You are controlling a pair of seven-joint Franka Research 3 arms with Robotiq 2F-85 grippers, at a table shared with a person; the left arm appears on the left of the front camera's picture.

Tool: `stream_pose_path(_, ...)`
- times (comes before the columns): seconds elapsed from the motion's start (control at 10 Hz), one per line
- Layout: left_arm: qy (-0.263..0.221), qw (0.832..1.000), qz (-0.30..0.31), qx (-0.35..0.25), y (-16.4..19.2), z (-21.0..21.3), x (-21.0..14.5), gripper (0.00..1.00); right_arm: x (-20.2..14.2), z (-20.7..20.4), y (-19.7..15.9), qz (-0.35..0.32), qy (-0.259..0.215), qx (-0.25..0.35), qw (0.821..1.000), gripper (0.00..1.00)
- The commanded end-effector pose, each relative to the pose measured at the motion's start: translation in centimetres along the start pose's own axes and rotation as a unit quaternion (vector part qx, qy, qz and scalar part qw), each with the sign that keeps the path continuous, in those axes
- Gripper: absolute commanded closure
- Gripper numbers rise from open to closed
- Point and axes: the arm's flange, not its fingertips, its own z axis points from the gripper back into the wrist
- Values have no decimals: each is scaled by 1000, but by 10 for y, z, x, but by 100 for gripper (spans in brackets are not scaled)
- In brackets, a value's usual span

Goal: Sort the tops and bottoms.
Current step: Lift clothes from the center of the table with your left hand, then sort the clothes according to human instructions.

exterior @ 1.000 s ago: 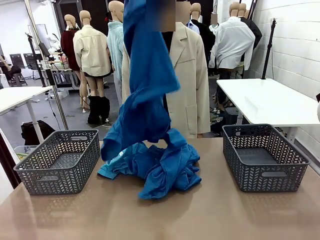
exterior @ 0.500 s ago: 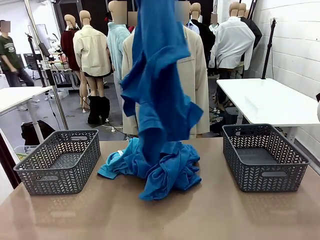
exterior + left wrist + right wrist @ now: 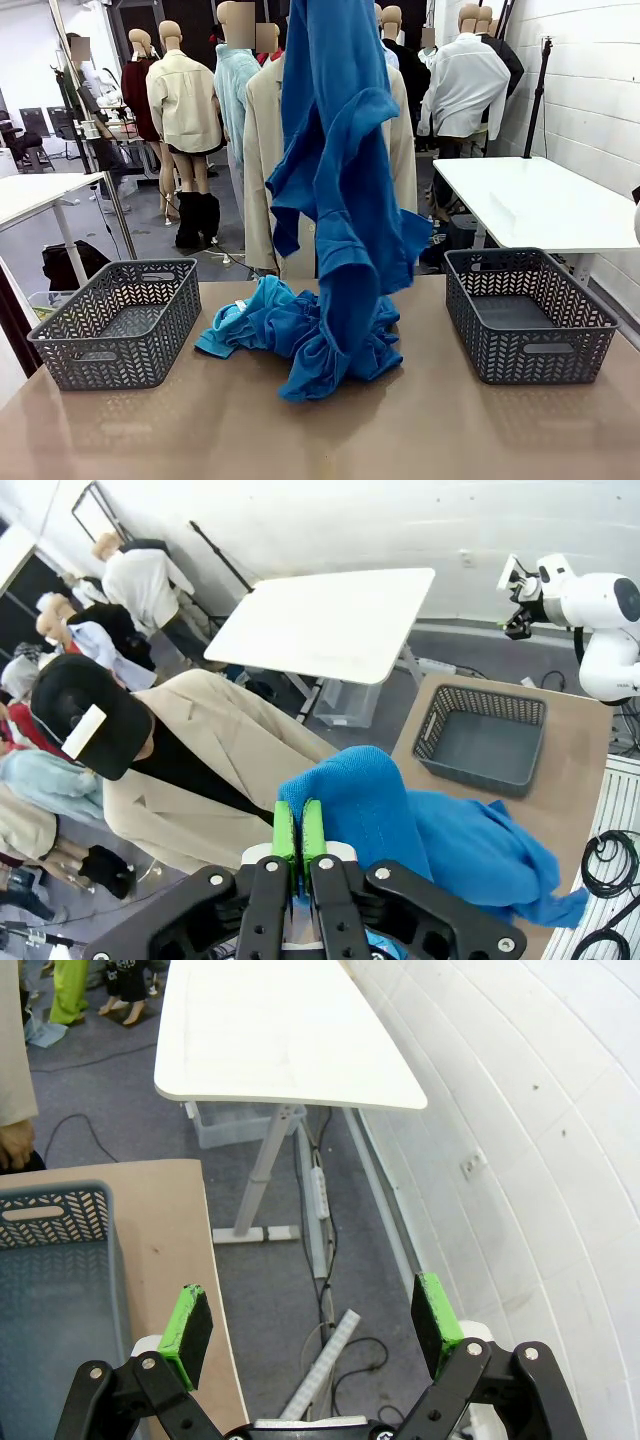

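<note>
left tool is up high, green pads pressed together on a fold of the royal blue shirt. the shirt hangs in a long twist down the middle, its lower end touching the heap of tops on the counter. it hangs right across the person in the beige coat at the far side. right tool is spread wide with nothing between the pads, over the counter's right edge, with the right basket just beside it.

count: two grey baskets, the left basket and the right one, both bare inside. one shirt in the air. the heap shows sky blue and royal blue cloth; how many pieces, i cannot tell.

against a second ago: the hanging shirt has swung from left of the middle over to the right, and its tail now lies on the right part of the heap. the person has shifted left. heap and baskets unmoved.
</note>
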Motion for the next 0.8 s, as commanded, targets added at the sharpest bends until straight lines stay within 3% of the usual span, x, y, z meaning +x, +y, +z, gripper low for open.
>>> stream_pose_path(0.0, -14, 1000, 4, 5, 7, 15, 1, 100, -1, 0, -1, 5, 4, 0, 1000, 0)
stream_pose_path(0.7, -14, 1000, 4, 5, 7, 15, 1, 100, -1, 0, -1, 5, 4, 0, 1000, 0)
